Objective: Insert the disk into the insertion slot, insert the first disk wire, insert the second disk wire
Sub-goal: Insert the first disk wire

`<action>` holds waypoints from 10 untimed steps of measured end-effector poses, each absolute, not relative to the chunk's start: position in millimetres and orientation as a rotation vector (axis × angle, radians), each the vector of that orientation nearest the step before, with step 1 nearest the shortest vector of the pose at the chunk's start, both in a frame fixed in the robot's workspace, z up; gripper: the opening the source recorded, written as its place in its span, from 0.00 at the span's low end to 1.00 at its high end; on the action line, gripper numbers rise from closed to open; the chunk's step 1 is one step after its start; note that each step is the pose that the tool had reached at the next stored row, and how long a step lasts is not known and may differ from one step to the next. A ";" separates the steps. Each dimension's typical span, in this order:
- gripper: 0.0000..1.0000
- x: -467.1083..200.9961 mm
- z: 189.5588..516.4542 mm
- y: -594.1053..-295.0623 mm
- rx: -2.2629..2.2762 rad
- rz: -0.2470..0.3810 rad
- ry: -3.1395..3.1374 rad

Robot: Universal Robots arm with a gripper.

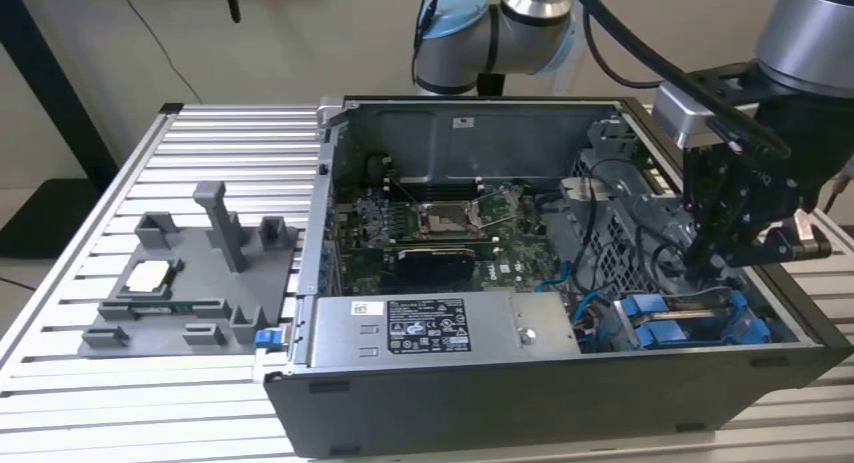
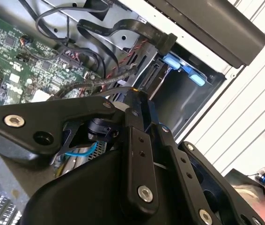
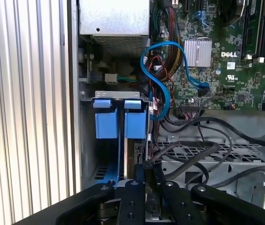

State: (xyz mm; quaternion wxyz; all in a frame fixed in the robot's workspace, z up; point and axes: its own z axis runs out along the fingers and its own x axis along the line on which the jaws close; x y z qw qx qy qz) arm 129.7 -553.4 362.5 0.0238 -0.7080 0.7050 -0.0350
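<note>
Seemingly the disk (image 3: 135,126) already sits in the slot (image 1: 694,321), at the case's near right corner. Just above it hangs the gripper (image 3: 149,174), fingers drawn narrow; whether they pinch a wire cannot be told. Loose black wires (image 3: 188,151) crowd close, so one could snag, or a plug could meet its port askew.

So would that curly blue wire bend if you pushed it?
Probably floppy: the blue wire curls in loose loops beside the circuit board. It looks thin, so it is likely light. A push would probably just bend it, not break it.
</note>
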 end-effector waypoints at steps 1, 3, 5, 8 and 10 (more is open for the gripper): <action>0.19 129.8 362.0 -553.4 -2.192 -0.110 2.182; 0.19 130.7 360.5 -553.4 -2.193 -0.111 2.183; 0.19 132.8 359.9 -553.5 -2.193 -0.113 2.184; 0.19 135.8 359.1 -553.7 -2.197 -0.113 2.187; 0.19 139.1 358.8 -554.1 -2.203 -0.106 2.193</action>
